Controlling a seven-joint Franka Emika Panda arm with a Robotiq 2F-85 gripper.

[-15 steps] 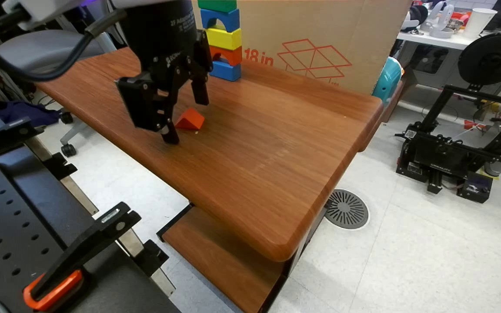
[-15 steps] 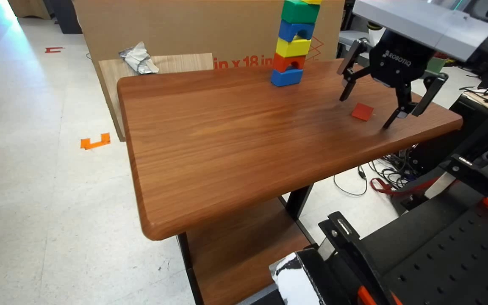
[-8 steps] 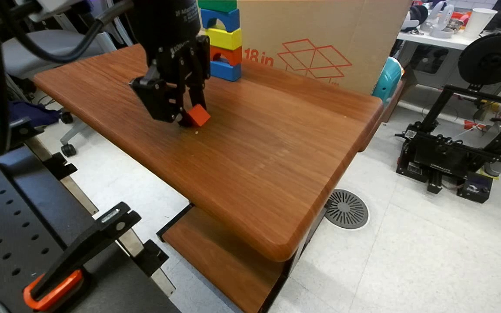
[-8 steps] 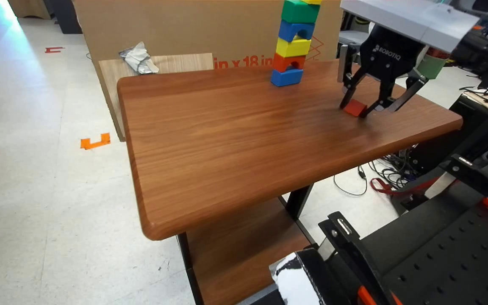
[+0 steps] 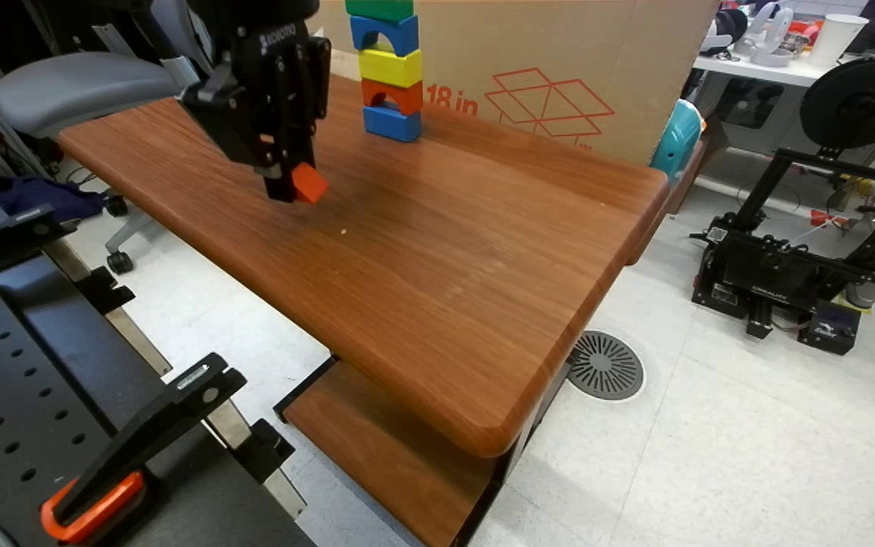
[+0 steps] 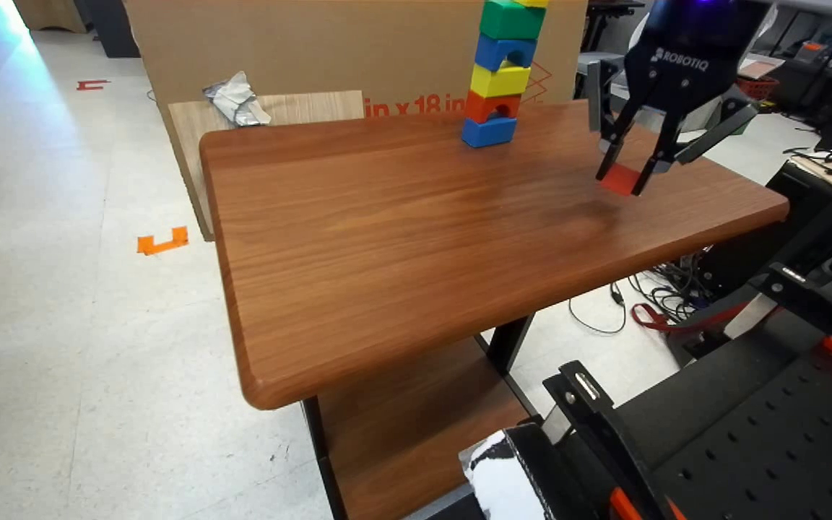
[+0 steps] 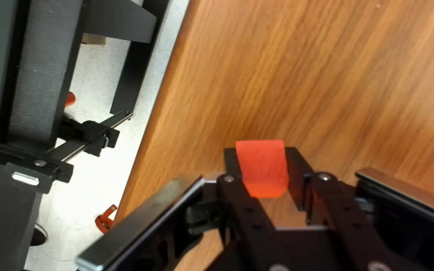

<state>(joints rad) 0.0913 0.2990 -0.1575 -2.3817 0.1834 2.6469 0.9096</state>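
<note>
1. My gripper (image 6: 618, 185), the only one here — fingers (image 7: 295, 165) clamped upon the red block (image 7: 263, 167), one to either side.
2. The red block: held between my fingertips; appears to hang above the desk (image 5: 483, 289) rather than rest on it. A tilted face shows in an exterior view; long axis — I cannot tell.
3. Governing relation: from my gripper, the tower of coloured blocks (image 5: 390, 70) lies across the desk, upright, near the long edge along the cardboard box (image 5: 544, 45). I hold the red block more toward the long edge facing the perforated black bench (image 5: 27, 418); block and tower stand apart.
4. Near edge: the bench-side long edge runs beside my fingers in the wrist view, near, not touching.
5. Room: lengthwise, the desk extends from my gripper toward rounded corners on both sides; the cardboard box rises like a wall along the far edge.
</note>
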